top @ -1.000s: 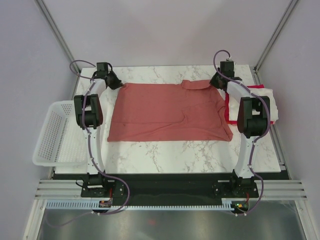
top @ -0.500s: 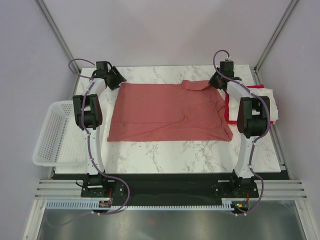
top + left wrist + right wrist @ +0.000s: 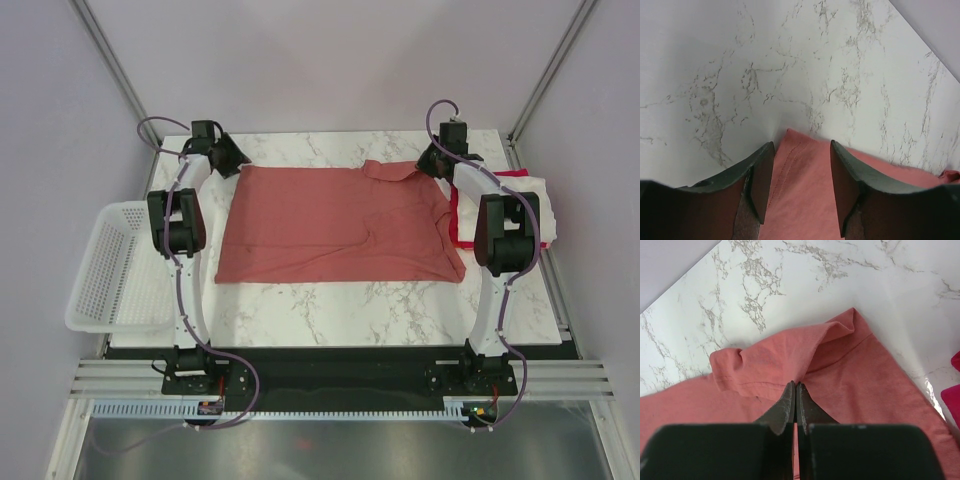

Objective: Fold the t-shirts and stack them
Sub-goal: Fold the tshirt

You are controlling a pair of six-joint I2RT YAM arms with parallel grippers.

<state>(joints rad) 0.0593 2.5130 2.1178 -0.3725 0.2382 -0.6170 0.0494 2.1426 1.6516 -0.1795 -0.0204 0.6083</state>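
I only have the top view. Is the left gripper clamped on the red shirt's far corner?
Observer: No. The left gripper has its jaws apart, and the corner of the salmon-red t-shirt lies loose between them, not pinched.
Operator: And the right one?
Observer: The right gripper is shut, and its tips seem to pinch the cloth just below the folded-over sleeve.

Left arm (image 3: pixel 186 300), right arm (image 3: pixel 490 310): white links, black joint housings, purple cables; left gripper (image 3: pixel 801 145) fingers dark, curved.
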